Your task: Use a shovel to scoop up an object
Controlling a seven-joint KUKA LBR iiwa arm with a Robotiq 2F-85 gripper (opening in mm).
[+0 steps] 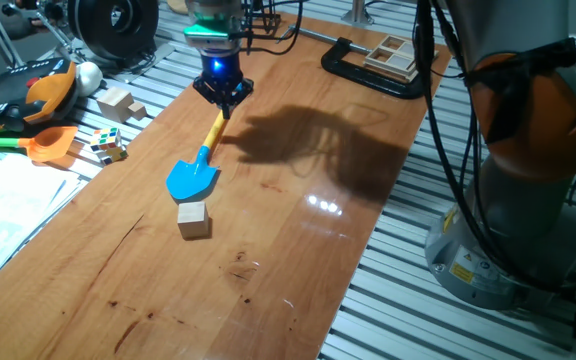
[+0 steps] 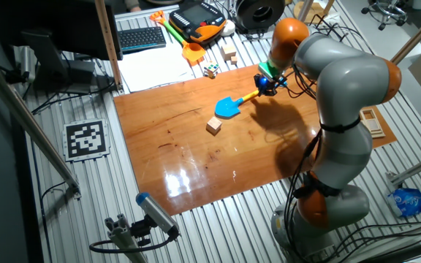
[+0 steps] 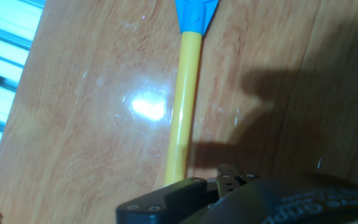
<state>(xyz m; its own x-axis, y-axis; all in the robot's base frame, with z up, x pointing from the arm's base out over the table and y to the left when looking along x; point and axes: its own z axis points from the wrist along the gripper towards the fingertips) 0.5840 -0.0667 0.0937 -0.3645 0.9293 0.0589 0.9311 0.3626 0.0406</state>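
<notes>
Gripper (image 1: 222, 97) fingers are shut and empty above the shovel (image 1: 199, 163) handle; its shaft is pointed toward seven o'clock, where the object (image 1: 193, 218) sits just beyond the blade.

You get bright overhead light; glare spots on wooden table (image 1: 298, 250) toward 5 o'clock of arm shadow. Hand view soft, gripper (image 3: 185, 196) blurred at 6 o'clock, glare patch left of centre.
</notes>
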